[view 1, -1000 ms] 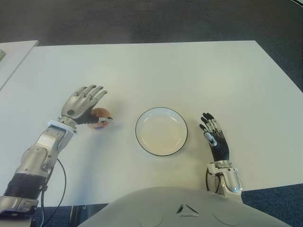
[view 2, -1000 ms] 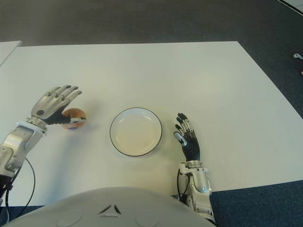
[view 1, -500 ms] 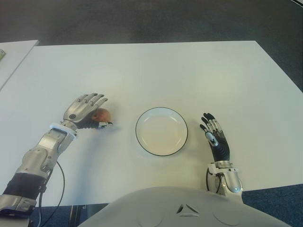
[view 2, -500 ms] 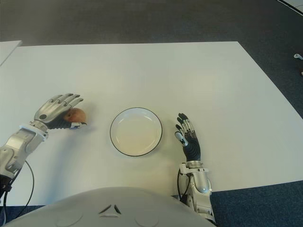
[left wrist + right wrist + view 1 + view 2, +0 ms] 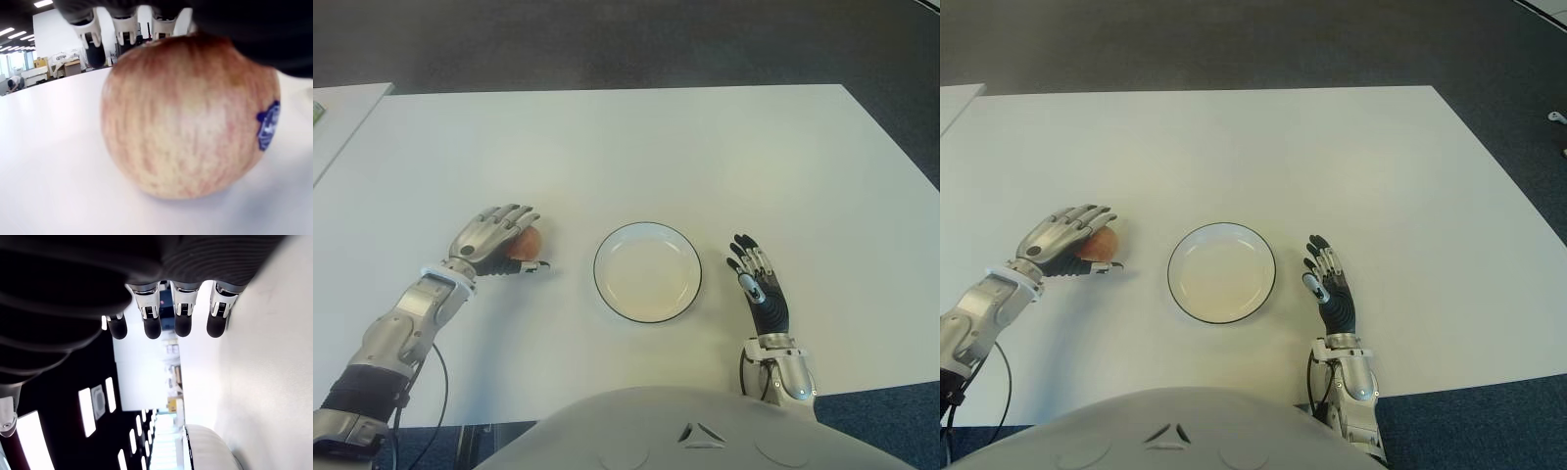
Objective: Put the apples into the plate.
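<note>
While the white plate (image 5: 647, 272) with its thin dark rim sits empty on the white counter (image 5: 636, 147), toward the near edge and about midway between the two side edges, a single apple (image 5: 190, 115) remains outside it, on the counter to the plate's left and toward the left edge. The left hand (image 5: 492, 242) is cupped around the apple from the left, its fingers (image 5: 514, 215) extended along the far side and its thumb reaching along the counter toward the plate; the left wrist view shows the fruit sitting on the counter surface with fingertips (image 5: 126, 28) showing at its far side, so the hand is around the apple, though whether it has a firm hold cannot be told. The apple is mottled red and yellow and carries a small blue sticker (image 5: 268, 125) on one side, whose lettering is too blurred to read. The right hand (image 5: 761, 289) shows just beside the plate on its right, near the counter's near edge, palm turned inward and fingers (image 5: 152, 320) extended and relaxed, holding nothing. A corner of a second pale surface (image 5: 342, 113) appears beyond the counter's far left corner.
</note>
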